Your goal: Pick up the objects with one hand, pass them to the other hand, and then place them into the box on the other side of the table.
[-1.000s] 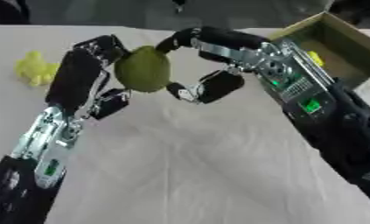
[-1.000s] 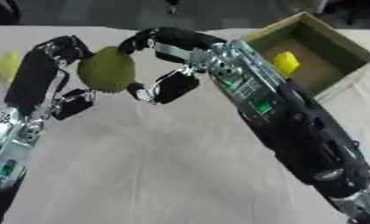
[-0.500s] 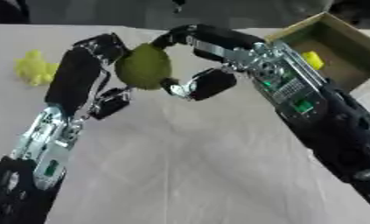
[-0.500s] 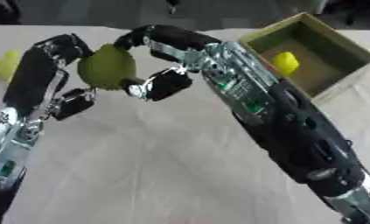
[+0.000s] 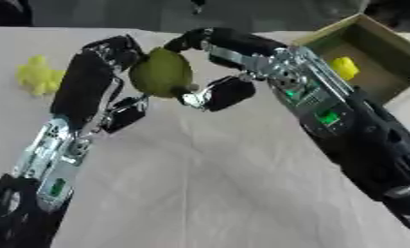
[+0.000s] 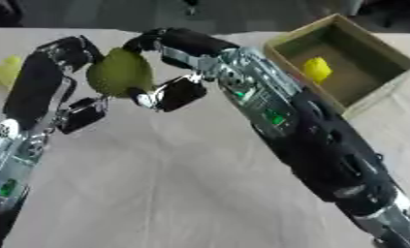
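Pale cloth covers the whole table point(image 5: 208, 193), with a dark strip of room along the top edge of the frame.

Above the cloth, upper left of centre, I have both hands meeting on the green pear-shaped fruit point(image 5: 161, 72). My left hand point(image 5: 102, 68) backs it from the left side, fingers curled over its top edge and the thumb point(image 5: 125, 115) hanging below. My right hand point(image 5: 214, 58) wraps it from the other side, fingers arched over the top and the thumb point(image 5: 225, 93) tucked under the lower right. I judge this as the handover itself: both hands have hold of the fruit because neither can let go until the other has it, and it is kept high off the cloth so the fingers have room to close.

Outward from there, the cardboard box point(image 6: 373, 43) sits open in the upper right corner with a small yellow piece point(image 6: 316, 69) already inside, on the right arm's side, which is why the fruit goes to that hand.

At the left edge a yellow object point(image 5: 38, 75) lies on the cloth; the left eye view shows its lumpy outline, possibly a toy figure, while the right eye view cuts it to a sliver. The right eye view, in turn, shows more of the box floor.
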{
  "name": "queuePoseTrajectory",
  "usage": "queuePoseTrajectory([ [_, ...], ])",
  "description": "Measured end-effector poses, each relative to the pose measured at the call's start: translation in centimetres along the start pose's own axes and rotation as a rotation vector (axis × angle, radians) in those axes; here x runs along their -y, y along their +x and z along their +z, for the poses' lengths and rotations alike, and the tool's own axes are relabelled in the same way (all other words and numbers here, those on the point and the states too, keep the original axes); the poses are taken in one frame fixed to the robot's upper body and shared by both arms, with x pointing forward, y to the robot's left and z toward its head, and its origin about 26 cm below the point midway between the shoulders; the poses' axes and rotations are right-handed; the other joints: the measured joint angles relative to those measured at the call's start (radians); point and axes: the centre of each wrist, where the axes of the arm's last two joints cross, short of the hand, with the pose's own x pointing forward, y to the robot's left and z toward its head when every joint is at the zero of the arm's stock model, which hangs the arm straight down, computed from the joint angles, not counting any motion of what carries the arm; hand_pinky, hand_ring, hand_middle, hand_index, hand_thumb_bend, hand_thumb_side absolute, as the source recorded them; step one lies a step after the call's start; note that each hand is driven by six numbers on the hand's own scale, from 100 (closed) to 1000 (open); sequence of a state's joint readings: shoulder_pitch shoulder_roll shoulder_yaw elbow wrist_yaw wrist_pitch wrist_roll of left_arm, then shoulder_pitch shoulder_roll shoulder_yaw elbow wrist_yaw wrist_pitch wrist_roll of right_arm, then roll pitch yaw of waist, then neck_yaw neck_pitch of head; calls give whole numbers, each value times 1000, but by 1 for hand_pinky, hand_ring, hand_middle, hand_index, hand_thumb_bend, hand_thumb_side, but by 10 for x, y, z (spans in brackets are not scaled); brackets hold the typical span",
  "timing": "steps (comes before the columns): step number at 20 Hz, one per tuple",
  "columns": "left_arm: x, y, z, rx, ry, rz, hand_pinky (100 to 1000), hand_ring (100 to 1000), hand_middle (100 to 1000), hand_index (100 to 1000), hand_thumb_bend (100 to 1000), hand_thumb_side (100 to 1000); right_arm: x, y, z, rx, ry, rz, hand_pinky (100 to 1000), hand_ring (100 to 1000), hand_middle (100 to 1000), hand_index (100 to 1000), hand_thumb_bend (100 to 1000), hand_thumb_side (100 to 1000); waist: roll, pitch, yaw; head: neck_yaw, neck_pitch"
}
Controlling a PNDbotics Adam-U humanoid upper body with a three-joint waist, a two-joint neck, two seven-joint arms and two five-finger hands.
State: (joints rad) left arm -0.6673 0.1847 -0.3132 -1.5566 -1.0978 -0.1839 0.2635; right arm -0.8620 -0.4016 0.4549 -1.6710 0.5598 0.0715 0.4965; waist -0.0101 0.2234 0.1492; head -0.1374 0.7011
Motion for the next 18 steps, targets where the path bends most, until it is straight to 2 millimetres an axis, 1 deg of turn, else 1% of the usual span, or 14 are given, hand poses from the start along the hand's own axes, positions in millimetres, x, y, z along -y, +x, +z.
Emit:
queuePoseTrajectory([
  [3,0,2,-1,11,6,3,523,522,510,571,269,100,0,1,0,6,2,6,952,907,832,916,234,480,0,0,0,-2,0],
  [6,0,2,-1,16,8,5,524,523,510,572,271,100,0,2,0,8,4,14,950,890,811,895,206,463,0,0,0,-3,0],
  [8,0,2,-1,19,9,5,524,523,510,572,270,100,-1,2,0,11,7,14,950,882,753,848,186,420,0,0,0,-5,0],
  [9,0,2,-1,20,8,6,524,523,510,572,270,100,-1,2,-1,13,9,11,950,875,719,824,173,384,0,0,0,-5,0],
  [10,0,2,-1,21,9,6,524,522,510,572,268,100,-1,2,-1,15,8,4,950,859,672,793,147,330,0,0,0,-5,0],
  [12,0,2,-1,22,10,7,524,522,510,572,265,100,-1,2,-1,16,3,-16,950,837,630,767,132,288,0,0,0,-5,0],
  [13,0,2,-1,23,11,7,524,522,510,573,263,100,-1,2,-1,16,1,-28,945,798,585,732,100,250,0,0,0,-5,0],
  [18,0,3,-1,28,17,11,524,523,511,575,265,100,-1,2,-1,7,-20,-85,945,759,529,689,100,163,0,0,0,-5,0],
])
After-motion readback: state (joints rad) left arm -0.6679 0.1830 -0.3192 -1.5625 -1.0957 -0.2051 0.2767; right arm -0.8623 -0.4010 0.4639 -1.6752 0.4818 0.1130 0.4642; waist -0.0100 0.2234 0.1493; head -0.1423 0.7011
